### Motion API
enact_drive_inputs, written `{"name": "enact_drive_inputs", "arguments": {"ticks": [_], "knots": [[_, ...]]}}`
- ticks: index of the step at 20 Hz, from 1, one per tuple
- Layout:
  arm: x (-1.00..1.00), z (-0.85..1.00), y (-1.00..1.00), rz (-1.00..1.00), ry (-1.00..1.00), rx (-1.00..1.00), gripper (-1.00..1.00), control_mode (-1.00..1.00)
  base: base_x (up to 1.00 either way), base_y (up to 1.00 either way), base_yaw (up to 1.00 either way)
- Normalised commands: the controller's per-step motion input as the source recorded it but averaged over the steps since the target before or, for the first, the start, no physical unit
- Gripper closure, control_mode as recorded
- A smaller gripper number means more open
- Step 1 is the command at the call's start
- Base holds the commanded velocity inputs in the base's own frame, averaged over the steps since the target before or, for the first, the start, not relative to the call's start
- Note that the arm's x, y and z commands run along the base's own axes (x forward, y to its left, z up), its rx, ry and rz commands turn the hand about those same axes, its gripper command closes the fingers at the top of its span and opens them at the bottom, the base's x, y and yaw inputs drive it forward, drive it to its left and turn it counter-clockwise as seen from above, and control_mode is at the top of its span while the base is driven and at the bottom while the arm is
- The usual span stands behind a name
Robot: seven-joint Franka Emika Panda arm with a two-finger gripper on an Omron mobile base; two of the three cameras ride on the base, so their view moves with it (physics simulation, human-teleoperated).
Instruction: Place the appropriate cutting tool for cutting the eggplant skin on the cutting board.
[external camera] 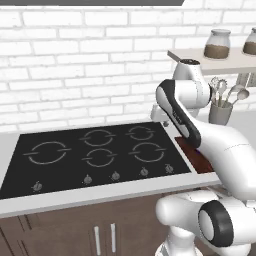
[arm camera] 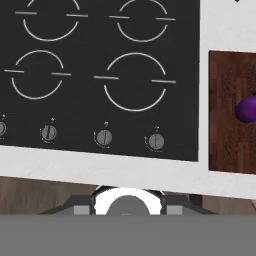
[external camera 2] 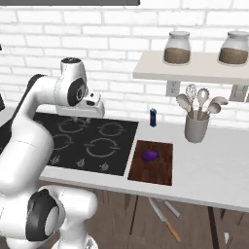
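The cutting board (external camera 2: 160, 168) lies on the counter just right of the cooktop, a dark reddish-brown rectangle. Near its middle sits the small purple eggplant (external camera 2: 150, 155). The hand view catches the board (arm camera: 227, 90) and the eggplant (arm camera: 247, 109) at its right edge. Two long cutting tools lie low beneath the counter's front edge: one with an orange handle (external camera 2: 168, 222) and a grey one (external camera 2: 171, 209). My gripper (external camera 2: 77, 117) hangs over the cooktop's right side, left of the board. Its jaws are too small to read. My arm covers most of the board (external camera: 196, 156) in the left base view.
The black cooktop (external camera 2: 90, 141) has several burners and a row of knobs (arm camera: 104, 137) along its front. A grey utensil holder (external camera 2: 196, 127) and a small blue can (external camera 2: 152, 117) stand behind the board. Jars (external camera 2: 177, 47) sit on a wall shelf.
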Motion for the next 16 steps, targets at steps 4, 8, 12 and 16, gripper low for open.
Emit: {"name": "enact_drive_inputs", "arguments": {"ticks": [4,8,12,16], "knots": [[-0.11,-0.16,-0.01,0.0,0.0,-0.01,-1.0,-1.0,0.0,0.0,0.0],[-0.46,-0.49,-0.52,0.0,0.0,0.0,-1.0,-1.0,0.0,0.0,0.0],[-0.56,-0.51,-1.0,0.0,0.0,0.02,-1.0,-1.0,0.0,0.0,0.0],[-0.41,-0.59,-1.0,0.0,0.04,0.0,-1.0,-1.0,0.0,0.0,0.0]]}}
